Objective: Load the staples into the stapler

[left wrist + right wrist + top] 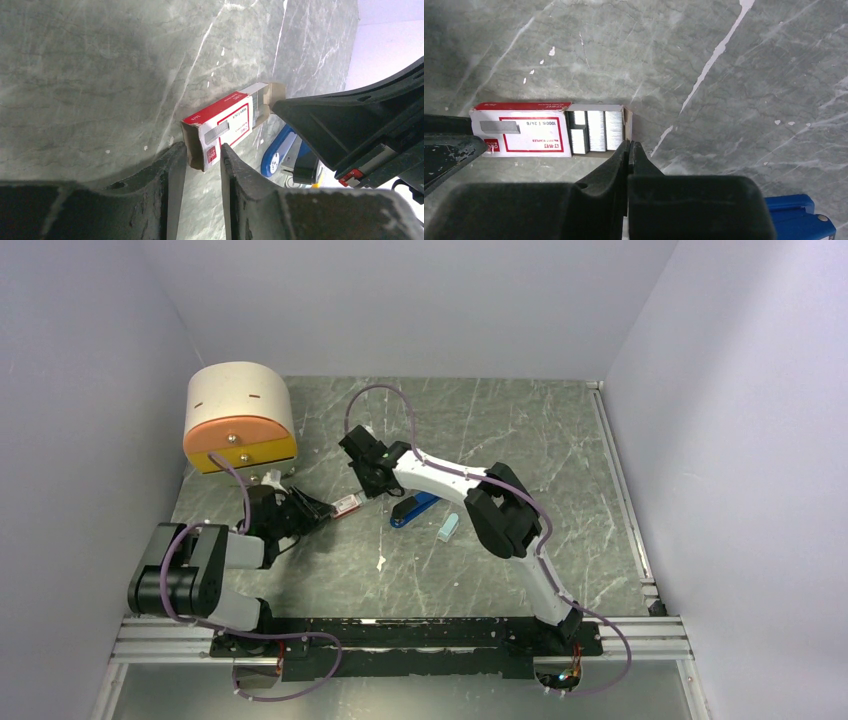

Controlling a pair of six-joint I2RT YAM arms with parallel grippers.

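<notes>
Left fingers (169, 167) around box (222, 122), right fingers (616, 167) together

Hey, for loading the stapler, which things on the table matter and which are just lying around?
Needed: staples in their red-and-white box, held by the left gripper; blue stapler.
Lying about: pale-blue piece; white cabinet with orange and yellow drawers.

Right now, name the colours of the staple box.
The staple box is red and white, clearest in the right wrist view.
</notes>
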